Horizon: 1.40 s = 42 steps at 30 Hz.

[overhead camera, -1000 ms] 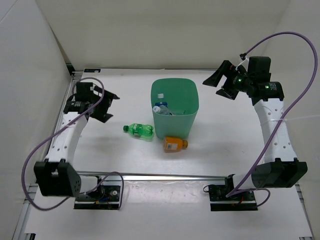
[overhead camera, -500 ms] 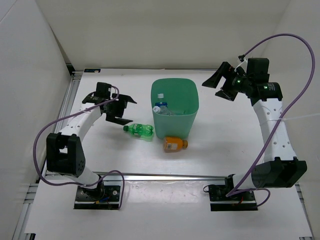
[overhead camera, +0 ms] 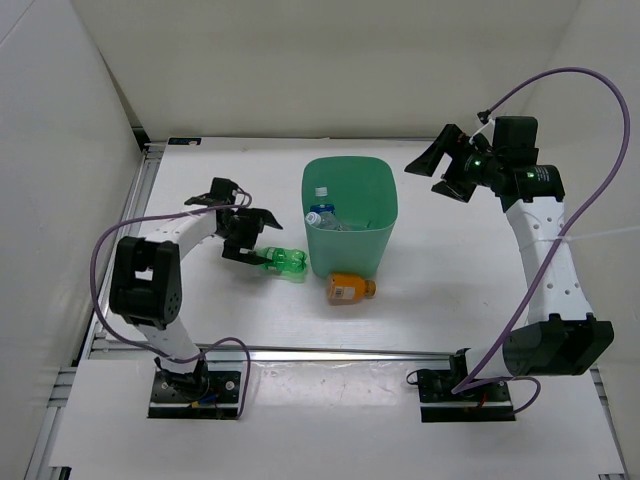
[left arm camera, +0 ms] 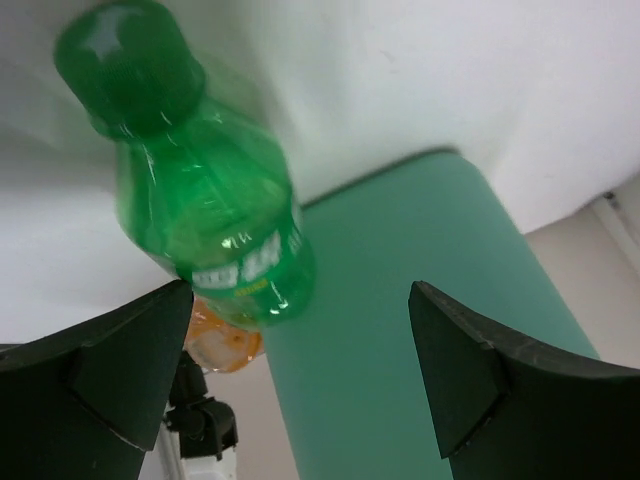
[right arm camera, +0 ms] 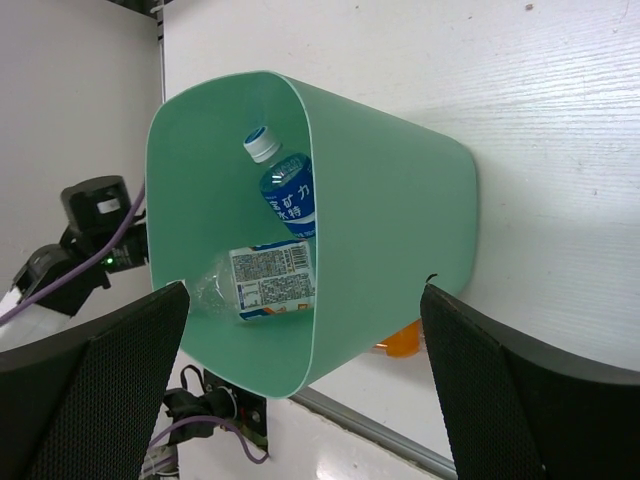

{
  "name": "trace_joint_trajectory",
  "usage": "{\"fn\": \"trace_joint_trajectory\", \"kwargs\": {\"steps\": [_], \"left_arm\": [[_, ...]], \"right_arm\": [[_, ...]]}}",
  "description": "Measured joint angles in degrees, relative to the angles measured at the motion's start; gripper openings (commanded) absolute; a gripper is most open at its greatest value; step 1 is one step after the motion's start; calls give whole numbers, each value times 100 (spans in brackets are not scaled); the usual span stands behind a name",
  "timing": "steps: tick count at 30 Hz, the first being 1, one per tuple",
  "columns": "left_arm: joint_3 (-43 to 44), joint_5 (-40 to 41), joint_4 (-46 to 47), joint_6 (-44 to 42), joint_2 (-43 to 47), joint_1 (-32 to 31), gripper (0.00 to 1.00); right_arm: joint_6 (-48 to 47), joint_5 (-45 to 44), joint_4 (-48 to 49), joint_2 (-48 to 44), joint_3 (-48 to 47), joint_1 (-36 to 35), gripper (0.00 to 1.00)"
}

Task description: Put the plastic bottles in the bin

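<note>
The mint-green bin (overhead camera: 350,245) stands mid-table; it also shows in the right wrist view (right arm camera: 400,230) and the left wrist view (left arm camera: 400,330). Inside lie a blue-label bottle (right arm camera: 285,190) and a white-blue-label bottle (right arm camera: 265,285). The green bottle (overhead camera: 280,261) lies left of the bin, cap pointing left, large in the left wrist view (left arm camera: 205,200). The orange bottle (overhead camera: 349,289) lies in front of the bin. My left gripper (overhead camera: 246,235) is open, just above the green bottle's cap end. My right gripper (overhead camera: 438,170) is open, raised right of the bin. The plain clear bottle is hidden.
White walls enclose the table on the left, back and right. A metal rail (overhead camera: 330,352) runs along the near edge by the arm bases. Purple cables loop from both arms.
My left arm has swung right and forward, from the table's left edge to the green bottle's cap. The right arm, bottles and bin have stayed put.
</note>
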<state>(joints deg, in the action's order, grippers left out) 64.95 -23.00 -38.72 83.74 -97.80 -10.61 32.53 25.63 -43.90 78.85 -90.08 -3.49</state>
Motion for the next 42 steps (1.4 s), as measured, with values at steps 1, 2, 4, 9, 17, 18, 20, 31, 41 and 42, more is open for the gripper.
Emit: {"fn": "trace_joint_trajectory", "kwargs": {"steps": [1, 2, 4, 9, 17, 18, 20, 31, 41, 42], "left_arm": [[0, -4, -2, -39, -109, -17, 100], [0, -70, -22, -66, -216, -39, 100], [7, -44, -15, -170, -413, -116, 100], [81, -192, 15, -455, -1104, -278, 99], [186, -245, -118, -822, -1115, -184, 55], [286, -179, -197, -841, -1036, -111, 55], [627, 52, -341, -914, -800, 72, 53], [5733, 1998, -107, -2627, -225, -691, 55], [5764, 2164, -79, -4406, -846, -2557, 67], [5648, 2096, -116, -4483, -944, -2653, 74]], "right_arm": [[0, 2, 0, 0, -2, 0, 100], [0, 0, 0, 0, -2, 0, 100], [0, 0, 0, 0, -2, 0, 100], [0, -2, -2, 0, -2, 0, 100], [0, -42, -2, 0, -2, 0, 100], [0, -42, -4, 0, -2, 0, 100], [0, -42, -4, 0, 0, 0, 100], [9, -42, -4, 76, 96, 0, 100], [11, -114, 15, 63, 221, 31, 100], [7, -129, 20, 37, 264, 33, 100]]}}
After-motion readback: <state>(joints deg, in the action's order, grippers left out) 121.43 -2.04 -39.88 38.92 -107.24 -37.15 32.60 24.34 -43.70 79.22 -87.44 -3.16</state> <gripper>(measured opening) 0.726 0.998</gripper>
